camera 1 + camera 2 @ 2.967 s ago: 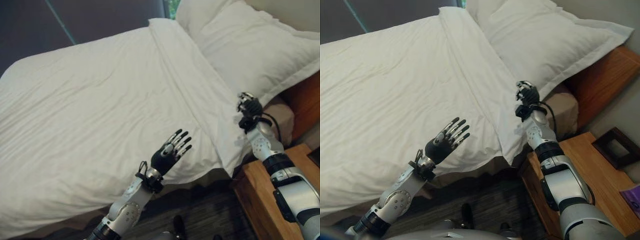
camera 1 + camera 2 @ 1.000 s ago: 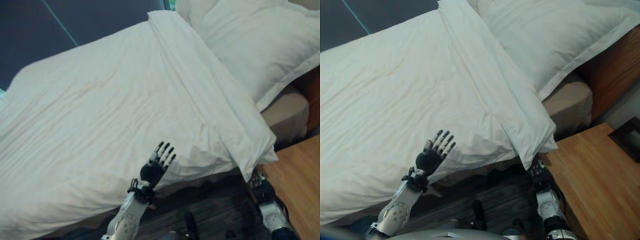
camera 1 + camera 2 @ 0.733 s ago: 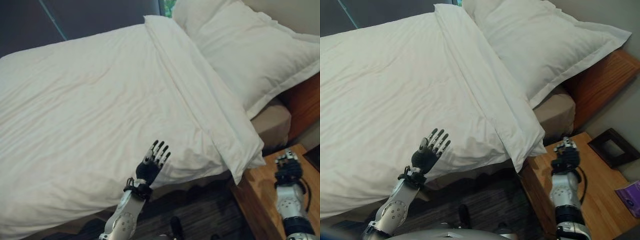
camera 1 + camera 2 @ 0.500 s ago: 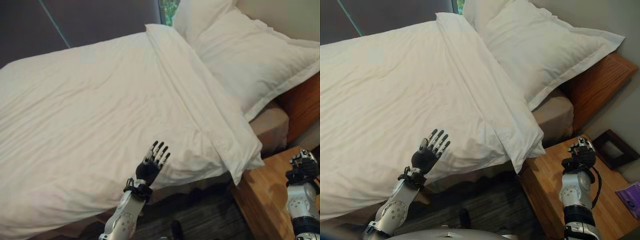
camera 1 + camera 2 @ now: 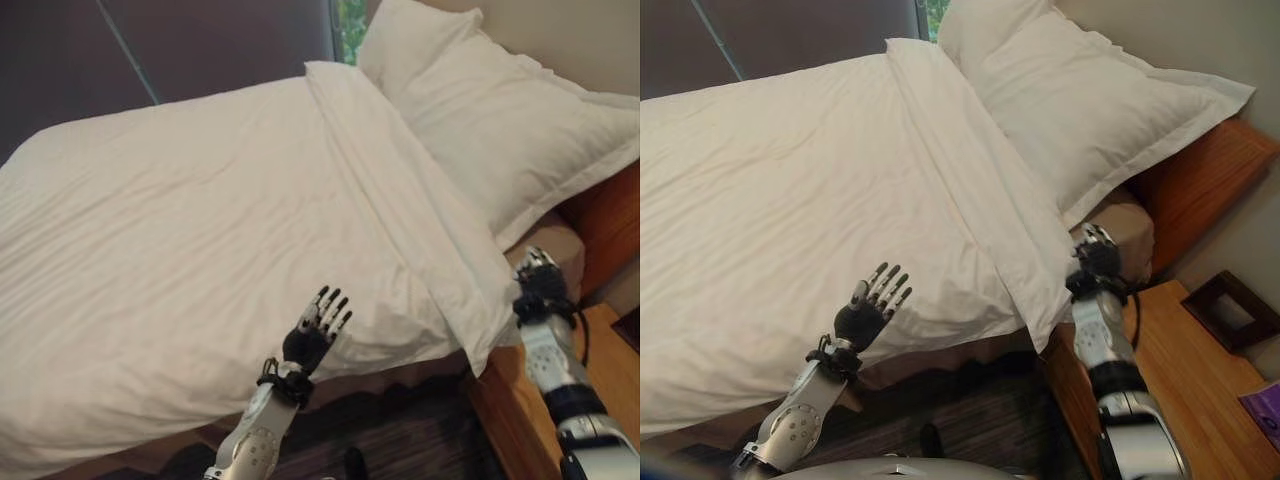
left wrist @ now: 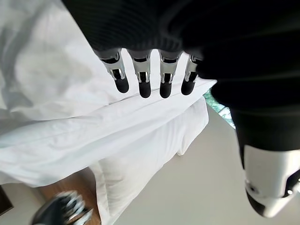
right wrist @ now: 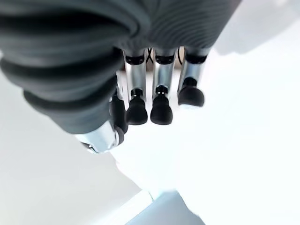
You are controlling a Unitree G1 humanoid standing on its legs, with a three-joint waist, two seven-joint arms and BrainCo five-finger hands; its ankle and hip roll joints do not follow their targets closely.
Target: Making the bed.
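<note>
The bed [image 5: 60, 440] takes most of the scene. On it the white duvet [image 5: 200, 230] lies spread flat w/ light wrinkles, and its top edge is folded back in a long band [image 5: 400, 190] which runs across the bed just below the pillows. Two white pillows [image 5: 500, 110] lie at the head of the bed, against the wooden headboard [image 5: 1200, 180]. Beside the bed, near the folded corner of the duvet, stands a wooden nightstand [image 5: 1190, 380] w/ a dark picture frame [image 5: 1230, 310] on it.

Left hand [image 5: 312, 335] hovers in front of the duvet's near edge, palm up, fingers straight and spread, holding nothing. Right hand [image 5: 1095, 258] is up at the folded corner of the duvet, between the pillows and the nightstand. Its fingers [image 7: 161, 110] are curled closed and close together, w/ nothing btw them.
</note>
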